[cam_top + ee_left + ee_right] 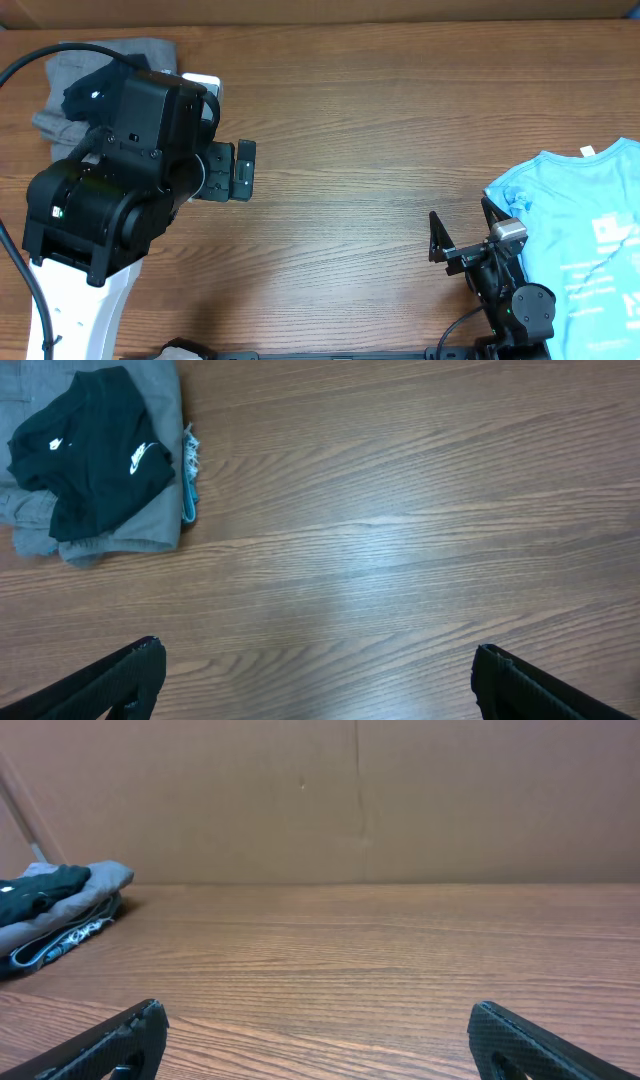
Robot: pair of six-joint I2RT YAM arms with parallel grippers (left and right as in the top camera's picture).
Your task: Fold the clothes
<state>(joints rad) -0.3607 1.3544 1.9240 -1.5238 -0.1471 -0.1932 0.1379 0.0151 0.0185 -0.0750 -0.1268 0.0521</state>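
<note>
In the overhead frame's upper left, the soft, crumpled black T-shirt (90,450) sits atop grey folded garments (130,55). At the right edge, the light blue T-shirt (565,215) lies flat, collar toward the top, long axis top-to-bottom. The left pincer (318,675) and right pincer (315,1030) are spread wide over the wood-grain desk (380,120).

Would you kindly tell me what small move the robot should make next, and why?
Probably reach the right gripper toward the light blue T-shirt beside it: its jaws stand open and empty, that shirt lies flat and unfolded, and the grey-and-black pile at far left already looks folded.
</note>
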